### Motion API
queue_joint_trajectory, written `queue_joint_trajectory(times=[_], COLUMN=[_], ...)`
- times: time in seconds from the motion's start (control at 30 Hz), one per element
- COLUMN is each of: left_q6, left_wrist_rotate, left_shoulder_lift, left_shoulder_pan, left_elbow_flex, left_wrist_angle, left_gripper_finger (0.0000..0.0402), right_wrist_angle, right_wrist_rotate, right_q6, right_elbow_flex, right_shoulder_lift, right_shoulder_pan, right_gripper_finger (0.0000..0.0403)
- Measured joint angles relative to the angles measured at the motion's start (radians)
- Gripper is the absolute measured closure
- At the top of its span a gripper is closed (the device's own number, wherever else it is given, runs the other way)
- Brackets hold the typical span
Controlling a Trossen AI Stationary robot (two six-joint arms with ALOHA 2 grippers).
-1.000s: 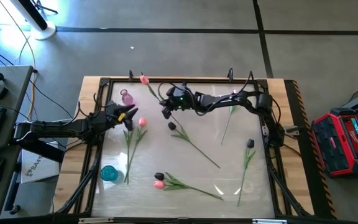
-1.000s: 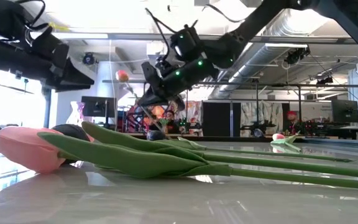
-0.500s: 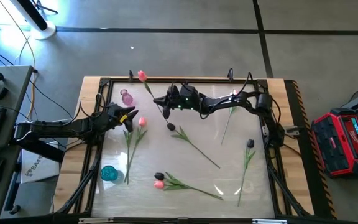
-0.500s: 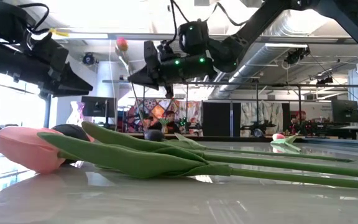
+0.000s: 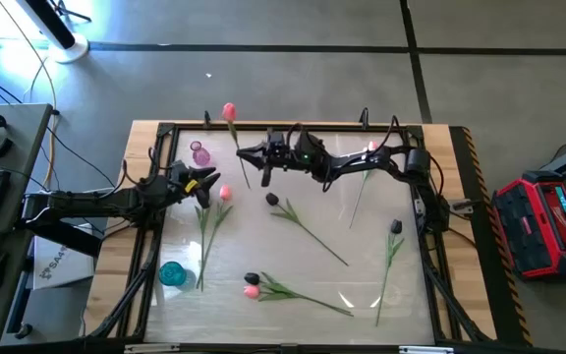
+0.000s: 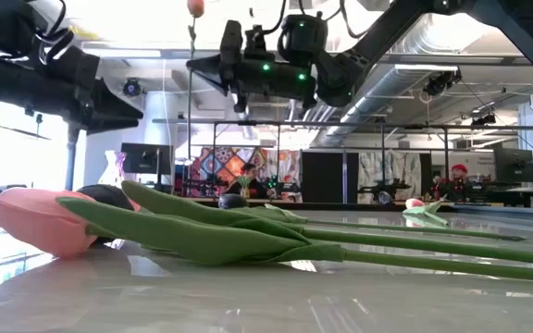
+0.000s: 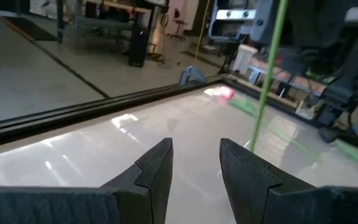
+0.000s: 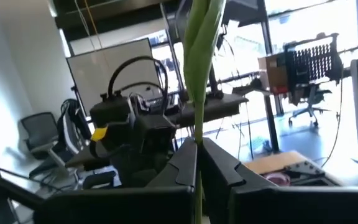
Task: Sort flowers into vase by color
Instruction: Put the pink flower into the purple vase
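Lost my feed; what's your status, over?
Right gripper shut on pink tulip, stem upright, lifted above table. Left gripper open, waiting at left edge. Small pink vase beside them; path unobstructed.

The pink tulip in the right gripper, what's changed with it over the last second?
The right gripper, shut on the pink tulip, swung toward the table's far-left corner and raised it upright, head higher. The left gripper stayed open and hovering; the other flowers lie unmoved.

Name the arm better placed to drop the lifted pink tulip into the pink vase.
Right. The right gripper already clamps the pink tulip stem, near the pink vase; the left gripper is empty.
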Motion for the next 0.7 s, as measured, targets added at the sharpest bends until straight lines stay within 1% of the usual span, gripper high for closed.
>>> queue_joint_trajectory(times=[0.1, 0.23, 0.4, 0.57, 0.7], left_q6=[0.01, 0.012, 0.012, 0.052, 0.053], left_wrist_rotate=[0.032, 0.114, 0.203, 0.21, 0.21], left_shoulder_lift=[0.0, 0.0, 0.0, 0.0, 0.0], left_shoulder_pan=[0.0, 0.0, -0.013, -0.055, -0.091], left_elbow_flex=[0.0, 0.0, 0.0, 0.0, 0.0], left_wrist_angle=[0.055, 0.125, 0.177, 0.202, 0.217], left_gripper_finger=[0.0282, 0.0282, 0.0282, 0.0282, 0.0282], right_wrist_angle=[0.027, 0.081, 0.091, 0.154, 0.189], right_wrist_rotate=[0.018, 0.023, 0.024, 0.024, 0.026], right_q6=[-0.019, -0.102, -0.191, -0.194, -0.164], right_elbow_flex=[0.0, 0.0, 0.0, 0.0, 0.0], right_shoulder_lift=[0.0, 0.0, 0.0, 0.0, 0.0], right_shoulder_pan=[0.015, 0.047, 0.089, 0.11, 0.098], right_gripper_finger=[0.0403, 0.0403, 0.0403, 0.0403, 0.0403])
